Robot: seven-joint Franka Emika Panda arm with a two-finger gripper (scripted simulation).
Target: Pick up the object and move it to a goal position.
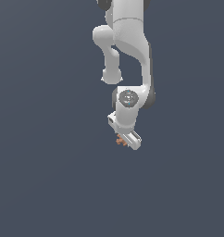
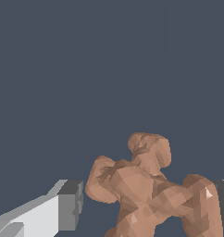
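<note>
The object [image 2: 151,194] is low in the wrist view, knobbly and orange-brown, sitting between two grey pads [image 2: 70,206], one beside it, the other touching. Whether the gripper [image 1: 125,140] truly clamps it, nobody can tell. Best to squeeze squarely before travelling. The exterior view adds the arm [image 1: 127,46] above, the object peeking beside the fingertips.

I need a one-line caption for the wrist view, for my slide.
Knobbly orange-brown object sits between the gripper fingers.
</note>
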